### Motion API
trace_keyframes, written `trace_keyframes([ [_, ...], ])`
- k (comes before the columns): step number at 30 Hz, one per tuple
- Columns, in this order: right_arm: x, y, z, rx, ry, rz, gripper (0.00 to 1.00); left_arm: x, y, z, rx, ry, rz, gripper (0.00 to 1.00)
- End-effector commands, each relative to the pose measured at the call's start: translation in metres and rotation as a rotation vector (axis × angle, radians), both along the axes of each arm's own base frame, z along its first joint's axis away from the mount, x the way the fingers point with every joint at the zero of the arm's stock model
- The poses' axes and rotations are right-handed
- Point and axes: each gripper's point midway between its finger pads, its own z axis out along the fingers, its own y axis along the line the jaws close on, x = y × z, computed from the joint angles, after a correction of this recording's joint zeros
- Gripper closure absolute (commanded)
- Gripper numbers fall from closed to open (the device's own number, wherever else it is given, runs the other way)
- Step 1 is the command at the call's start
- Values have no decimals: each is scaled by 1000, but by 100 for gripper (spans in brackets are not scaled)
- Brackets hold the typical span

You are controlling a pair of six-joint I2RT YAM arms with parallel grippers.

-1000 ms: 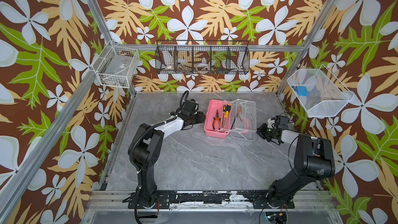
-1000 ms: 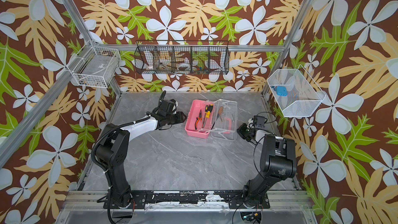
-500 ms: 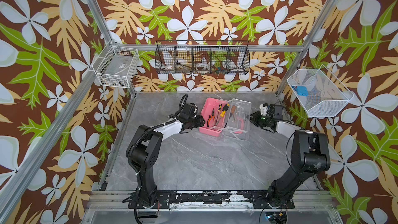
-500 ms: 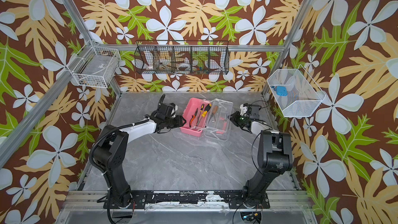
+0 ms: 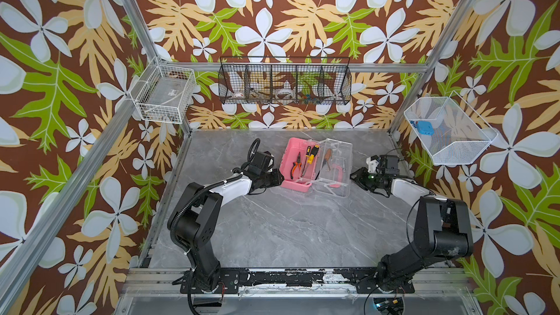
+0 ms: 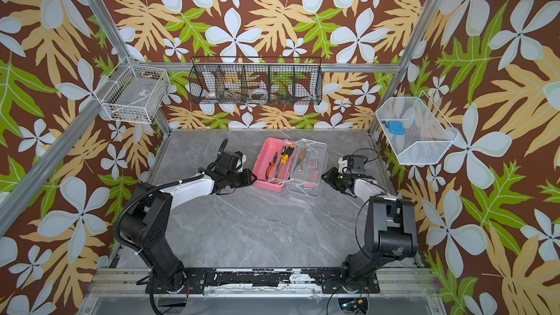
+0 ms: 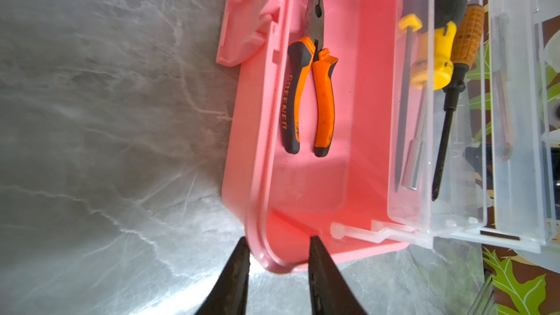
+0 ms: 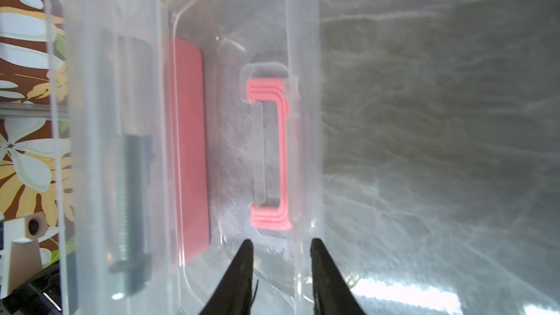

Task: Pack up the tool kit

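Observation:
The tool kit lies open on the grey table in both top views: a pink case (image 5: 295, 185) (image 6: 268, 185) with its clear lid (image 5: 338, 156) folded out to the right. Orange-black pliers (image 7: 315, 92) lie in the pink half, yellow-black screwdrivers (image 7: 436, 46) beside them. The pink handle (image 8: 277, 153) shows through the lid, near a grey metal bit (image 8: 130, 192). My left gripper (image 7: 277, 237) (image 5: 280, 177) is open, its fingers either side of the case's near left corner. My right gripper (image 8: 280, 239) (image 5: 354, 175) is open, straddling the lid's outer side wall.
A black wire basket (image 5: 285, 83) hangs on the back wall. A white wire basket (image 5: 165, 98) hangs at the left post. A white mesh basket (image 5: 448, 131) holding a blue object (image 5: 422, 127) hangs on the right. Aluminium posts frame the table.
The right gripper swung in to the lid's right edge and its jaws widened. The left jaws narrowed round the pink corner. The kit shifted and turned slightly.

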Motion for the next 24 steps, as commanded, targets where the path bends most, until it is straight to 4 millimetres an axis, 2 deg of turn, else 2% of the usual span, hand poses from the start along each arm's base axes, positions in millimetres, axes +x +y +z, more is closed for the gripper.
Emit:
trace_keyframes([
  [1, -10, 7, -6, 22, -2, 19, 67, 1, -3, 2, -11, -9, -11, 66],
  [5, -13, 20, -14, 84, 0, 54, 70, 3, -6, 0, -14, -1, -16, 67],
  [6, -12, 22, -16, 102, -2, 57, 73, 3, -7, 1, -18, -3, -17, 67],
  [9, -10, 25, -19, 130, -4, 52, 90, 4, -7, 3, -18, -8, -13, 67],
  [10, -10, 24, -19, 125, -6, 47, 92, 4, -6, 3, -17, -8, -13, 67],
  [15, -5, 6, -11, -11, 12, 22, 100, 0, -7, 2, -21, -1, -16, 67],
  [20, 4, -15, 9, -170, 25, 12, 100, 0, -12, 5, -29, -6, -24, 67],
  [24, 9, -24, 22, -274, 31, 22, 100, -1, -18, 8, -37, -5, -37, 68],
])
